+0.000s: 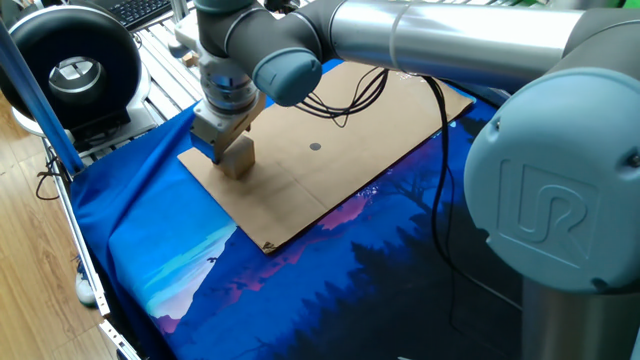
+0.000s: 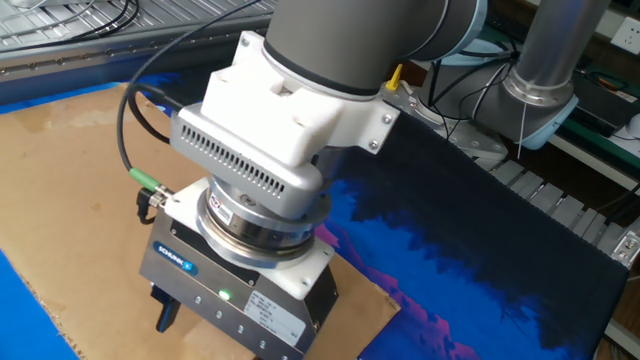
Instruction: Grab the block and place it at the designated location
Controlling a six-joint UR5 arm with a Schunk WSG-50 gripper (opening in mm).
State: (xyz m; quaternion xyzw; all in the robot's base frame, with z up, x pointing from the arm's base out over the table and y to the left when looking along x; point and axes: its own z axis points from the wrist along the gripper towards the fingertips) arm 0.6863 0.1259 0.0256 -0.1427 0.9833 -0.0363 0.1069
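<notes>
The block (image 1: 239, 157), a plain light-tan wooden cube, is at the near-left corner of the brown board (image 1: 330, 150). My gripper (image 1: 226, 153) is beside it, at its back-left side, and does not hold it. One blue-tinted finger (image 1: 206, 149) shows at the cube's left face. The designated location, a small dark dot (image 1: 315, 147), lies on the board to the right of the cube, uncovered. In the other fixed view the gripper body fills the lower left, one dark fingertip (image 2: 164, 314) shows, and the block and dot are hidden.
The board lies on a blue printed cloth (image 1: 200, 260). A black round device (image 1: 72, 70) stands at the back left. Black cables (image 1: 345, 95) hang over the board. The arm's large grey base (image 1: 560, 200) fills the right side.
</notes>
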